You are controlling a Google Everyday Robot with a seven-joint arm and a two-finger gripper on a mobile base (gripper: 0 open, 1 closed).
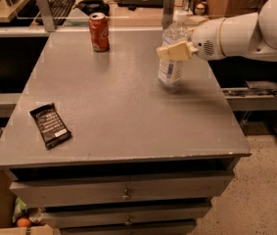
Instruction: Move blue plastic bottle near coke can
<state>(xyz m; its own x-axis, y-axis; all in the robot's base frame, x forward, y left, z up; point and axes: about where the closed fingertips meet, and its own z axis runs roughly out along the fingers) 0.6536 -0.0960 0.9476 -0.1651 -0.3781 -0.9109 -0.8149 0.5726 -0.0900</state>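
The blue plastic bottle (169, 73), clear with a white cap and a pale label, stands upright at the right side of the grey table (128, 116). My gripper (173, 51) reaches in from the right on the white arm. Its cream fingers (176, 51) are closed around the bottle's upper body. The coke can (99, 32), red with a silver top, stands upright at the table's far edge. It is well to the left of the bottle and further back.
A flat black snack wrapper (50, 125) lies near the table's front left. Drawers (125, 195) sit below the tabletop. A desk with a keyboard (59, 4) and metal posts runs behind the far edge. A shelf (253, 94) juts out at the right.
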